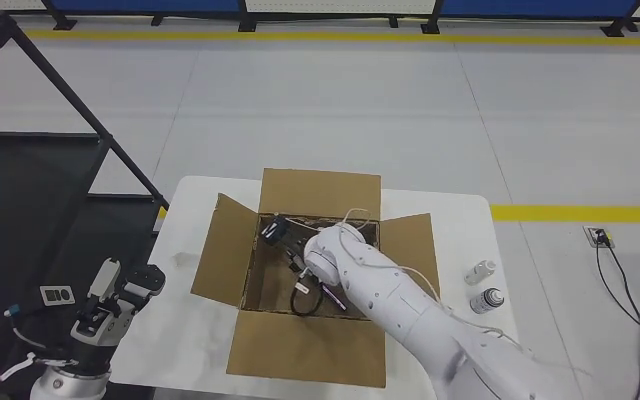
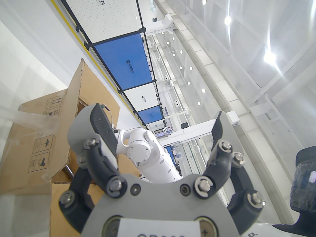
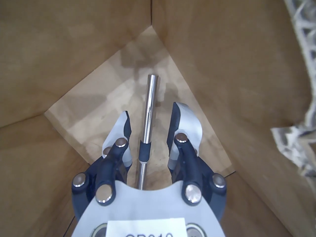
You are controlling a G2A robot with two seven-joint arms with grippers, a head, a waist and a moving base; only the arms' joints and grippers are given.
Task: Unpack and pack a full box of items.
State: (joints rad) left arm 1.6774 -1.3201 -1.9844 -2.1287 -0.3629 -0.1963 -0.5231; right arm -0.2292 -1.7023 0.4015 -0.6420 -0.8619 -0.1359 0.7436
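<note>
An open cardboard box (image 1: 305,345) stands in the middle of the white table (image 1: 450,215), all of its flaps folded out. My right arm (image 1: 365,280) goes down into it. On the box floor lies a shiny metal rod (image 3: 150,99) with a black band. My right gripper (image 3: 150,122) is open, with one finger on each side of the rod and neither touching it. My left gripper (image 2: 160,129) is open and holds nothing. It points upward beside the box (image 2: 37,134), off the table's left edge (image 1: 128,280).
Two small bottles (image 1: 481,271) (image 1: 487,300) stand on the table to the right of the box. A black looped cable hangs from the arm in the box. The corrugated cardboard is torn along one edge of the box.
</note>
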